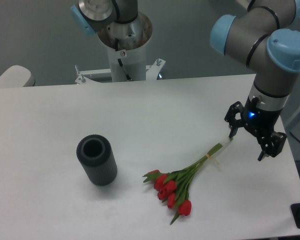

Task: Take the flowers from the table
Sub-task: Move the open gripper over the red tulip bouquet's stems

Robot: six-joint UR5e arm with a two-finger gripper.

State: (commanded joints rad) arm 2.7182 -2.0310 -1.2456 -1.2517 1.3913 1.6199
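The flowers (182, 181), a small bunch of red tulips with green stems and a pale band, lie flat on the white table (150, 110) at the front right. The red heads point to the front left and the stem ends point up-right. My gripper (246, 147) hangs well above the table just right of the stem ends. Its jaws are open and empty. One fingertip (231, 134) looks close to the stem tips; I cannot tell whether it touches them.
A dark grey ribbed cylinder vase (96, 160) stands upright on the table's left half. The arm's base column (125, 42) rises behind the far edge. The table's right edge is close to the gripper.
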